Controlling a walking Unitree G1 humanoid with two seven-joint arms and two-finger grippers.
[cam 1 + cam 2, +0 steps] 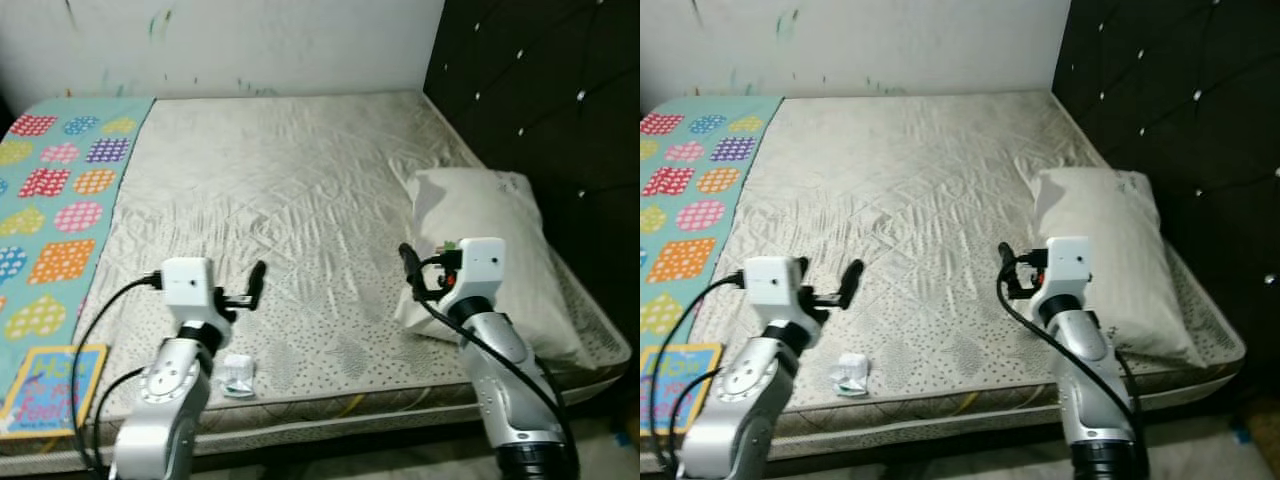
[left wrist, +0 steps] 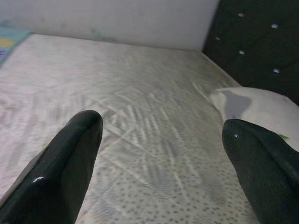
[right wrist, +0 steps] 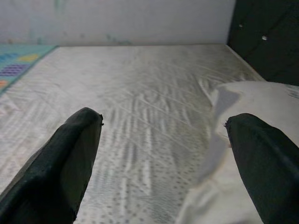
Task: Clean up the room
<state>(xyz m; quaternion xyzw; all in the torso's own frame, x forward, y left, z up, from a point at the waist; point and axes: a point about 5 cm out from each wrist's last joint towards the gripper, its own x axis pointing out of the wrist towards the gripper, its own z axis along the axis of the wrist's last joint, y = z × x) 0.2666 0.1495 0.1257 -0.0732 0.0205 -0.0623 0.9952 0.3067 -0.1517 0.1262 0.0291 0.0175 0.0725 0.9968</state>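
Cream quilted mattress [image 1: 290,190] lies before you, bare except along its left edge, where a teal blanket [image 1: 55,200] with bright hearts covers it. You have a pale pillow [image 1: 495,250] at the right edge, against the dark padded headboard [image 1: 540,90]. A crumpled white wrapper [image 1: 237,377] sits near the front edge, and a colourful book [image 1: 52,388] lies on the blanket at the front left corner. Your left claw [image 1: 255,285] hovers well above and beyond the wrapper, fingers apart. Your right claw [image 1: 410,272] hangs beside the pillow's near corner, fingers apart too, holding nothing.
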